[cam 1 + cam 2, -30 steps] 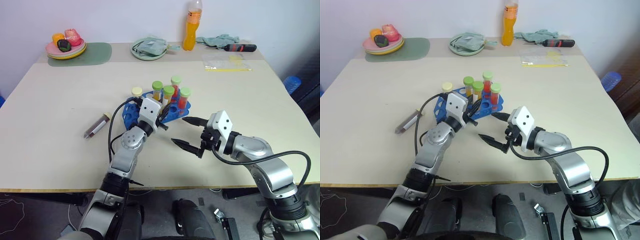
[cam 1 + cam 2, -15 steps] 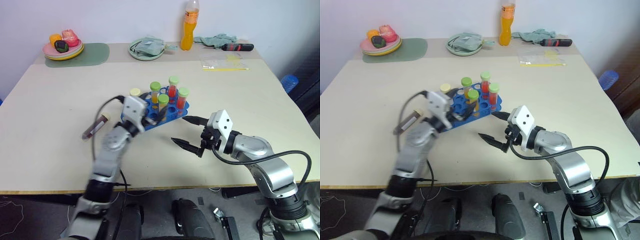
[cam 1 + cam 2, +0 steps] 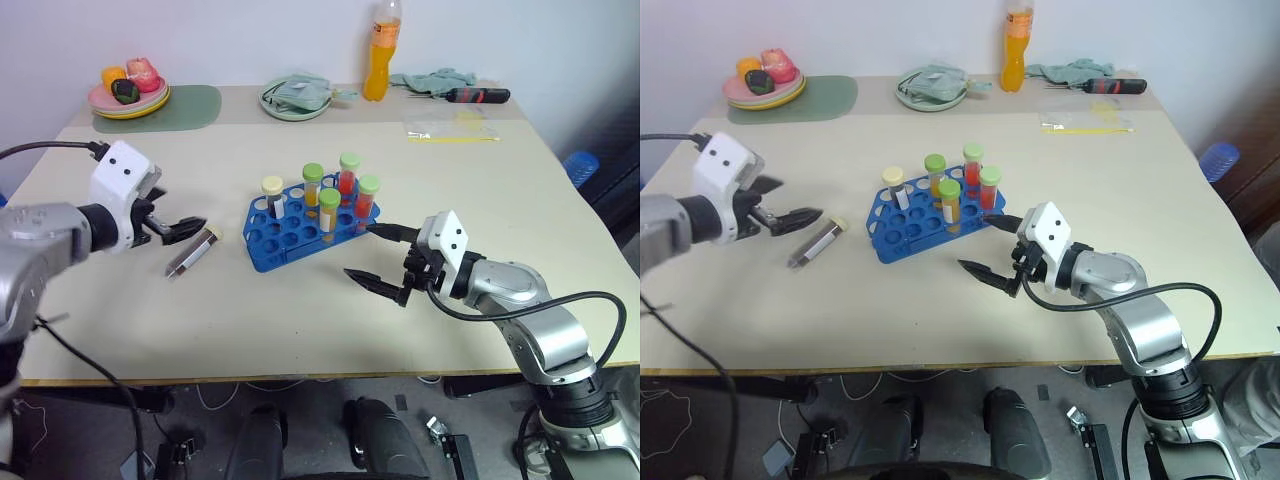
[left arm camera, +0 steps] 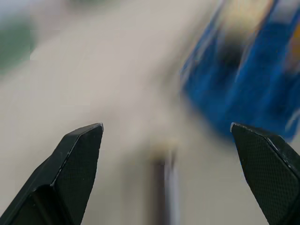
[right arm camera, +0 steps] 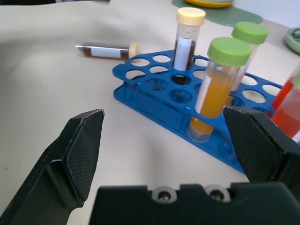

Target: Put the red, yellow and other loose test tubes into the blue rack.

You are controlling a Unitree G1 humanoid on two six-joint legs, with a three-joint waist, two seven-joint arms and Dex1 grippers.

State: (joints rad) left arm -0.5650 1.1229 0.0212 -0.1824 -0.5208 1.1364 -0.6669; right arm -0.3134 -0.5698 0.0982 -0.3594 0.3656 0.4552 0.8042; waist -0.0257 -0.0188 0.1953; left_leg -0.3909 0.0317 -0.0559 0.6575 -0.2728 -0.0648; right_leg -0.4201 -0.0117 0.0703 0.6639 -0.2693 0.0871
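Behind blue rack [image 3: 300, 225]: plates [image 3: 128, 98], bottle [image 3: 380, 50].

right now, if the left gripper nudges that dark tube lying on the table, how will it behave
The dark tube lies on its side on the flat table, so it will probably roll if nudged across its length. It looks smooth and stiff, so the open left gripper may slip unless it closes squarely across the body.
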